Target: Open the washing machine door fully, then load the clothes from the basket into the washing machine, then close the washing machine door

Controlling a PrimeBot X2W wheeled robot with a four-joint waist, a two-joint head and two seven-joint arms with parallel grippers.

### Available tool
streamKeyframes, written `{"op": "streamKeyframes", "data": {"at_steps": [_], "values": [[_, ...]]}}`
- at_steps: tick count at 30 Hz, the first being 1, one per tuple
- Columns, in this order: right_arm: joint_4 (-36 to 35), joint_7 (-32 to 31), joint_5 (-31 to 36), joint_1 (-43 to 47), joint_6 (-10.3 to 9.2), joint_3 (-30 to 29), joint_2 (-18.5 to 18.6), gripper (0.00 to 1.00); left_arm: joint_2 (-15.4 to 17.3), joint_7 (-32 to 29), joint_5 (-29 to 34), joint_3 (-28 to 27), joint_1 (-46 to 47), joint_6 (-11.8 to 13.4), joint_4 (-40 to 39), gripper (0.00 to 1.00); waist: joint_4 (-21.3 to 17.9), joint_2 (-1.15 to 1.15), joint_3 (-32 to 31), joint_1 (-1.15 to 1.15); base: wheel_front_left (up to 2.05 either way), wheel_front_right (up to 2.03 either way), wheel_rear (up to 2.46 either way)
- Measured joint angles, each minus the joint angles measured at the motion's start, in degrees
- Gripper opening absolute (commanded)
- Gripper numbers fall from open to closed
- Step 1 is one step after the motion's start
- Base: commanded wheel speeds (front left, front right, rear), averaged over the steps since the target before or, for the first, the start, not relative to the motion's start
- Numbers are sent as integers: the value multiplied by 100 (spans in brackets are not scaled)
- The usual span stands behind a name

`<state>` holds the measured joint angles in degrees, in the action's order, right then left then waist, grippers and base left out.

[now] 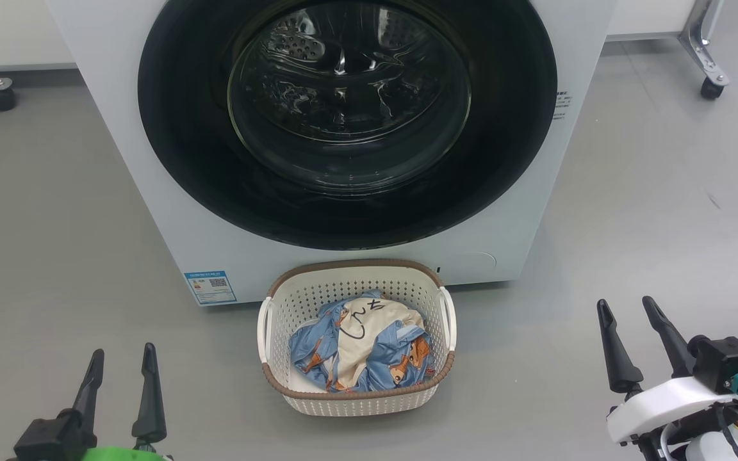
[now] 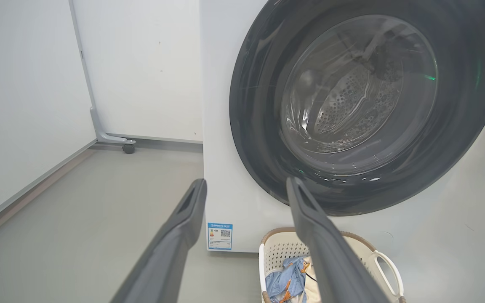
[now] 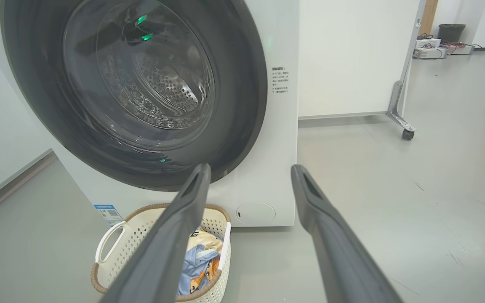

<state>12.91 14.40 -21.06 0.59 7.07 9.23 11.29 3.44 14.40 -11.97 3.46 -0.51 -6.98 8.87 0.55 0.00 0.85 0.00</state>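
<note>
Washing machine door (image 1: 348,102), shut just beyond the basket (image 1: 350,403), may slip from the wide-open, empty left gripper (image 1: 123,349) and right gripper (image 1: 624,301), being glossy.

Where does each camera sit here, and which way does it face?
Head view: on the head, looking forward and down at the washing machine, its shut door and the basket of clothes; left gripper and right gripper, both open, at the bottom corners.
Left wrist view: on the left wrist, facing the door from the left; own fingers rise from below.
Right wrist view: mirrored, from the right; own fingers.
Shared: door and basket.
</note>
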Motion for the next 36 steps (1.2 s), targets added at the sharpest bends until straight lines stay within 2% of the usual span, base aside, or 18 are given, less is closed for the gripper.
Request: {"op": "streamKeyframes", "data": {"at_steps": [24,36], "values": [[25,-1,44,-1,0,0,-44,100,-34,0,1,1,-1,0,0,100,9,0,5,0,0,1,-1],[31,0,44,-1,0,4,-55,100,-36,0,35,4,-2,0,-1,100,2,0,19,0,0,39,-40]]}}
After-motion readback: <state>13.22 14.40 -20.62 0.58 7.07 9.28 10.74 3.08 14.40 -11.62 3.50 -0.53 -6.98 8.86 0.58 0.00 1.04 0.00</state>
